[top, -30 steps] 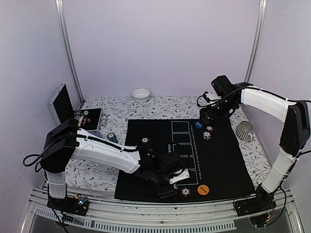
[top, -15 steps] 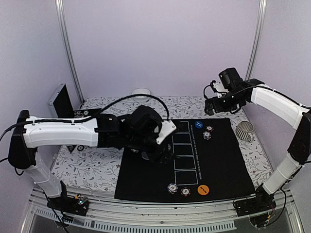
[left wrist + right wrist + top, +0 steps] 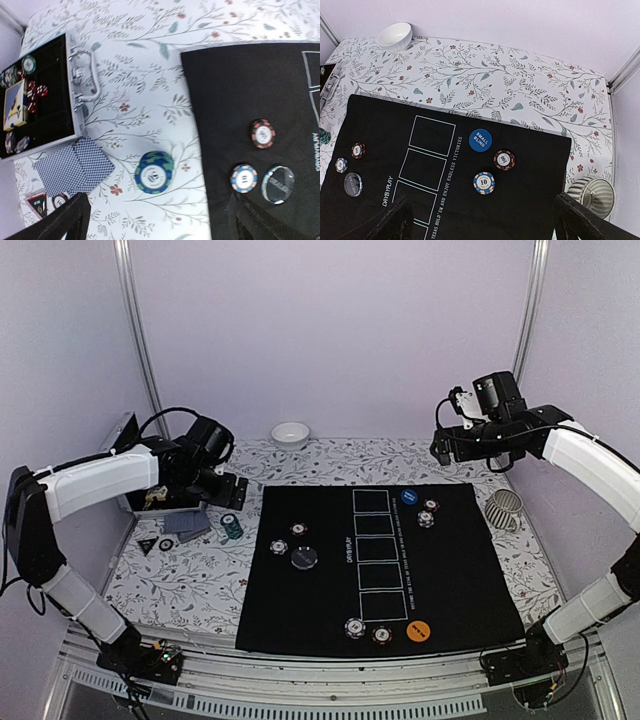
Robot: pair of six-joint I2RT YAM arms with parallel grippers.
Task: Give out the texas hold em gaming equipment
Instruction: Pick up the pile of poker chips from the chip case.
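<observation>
Blue small-blind disc (image 3: 480, 140) lay flat at the far end of the black mat (image 3: 540, 170), with a red-edged chip (image 3: 504, 160) and a blue-edged chip (image 3: 484, 182) just beside it. A second red chip (image 3: 263, 133), second blue chip (image 3: 244, 178) and dark glassy disc (image 3: 278, 184) clustered near the mat's left edge. An orange disc (image 3: 419, 631), a reddish chip (image 3: 381, 635) and a pale-striped chip (image 3: 354, 627) lined the near edge. A green chip stack (image 3: 154, 172) and the blue-backed cards (image 3: 75, 169) rested off the mat.

Robot lab test cell: plain lilac walls (image 3: 330, 330), aluminium corner posts (image 3: 140, 345), two arms (image 3: 95, 477) on a metal rail (image 3: 330, 692).
</observation>
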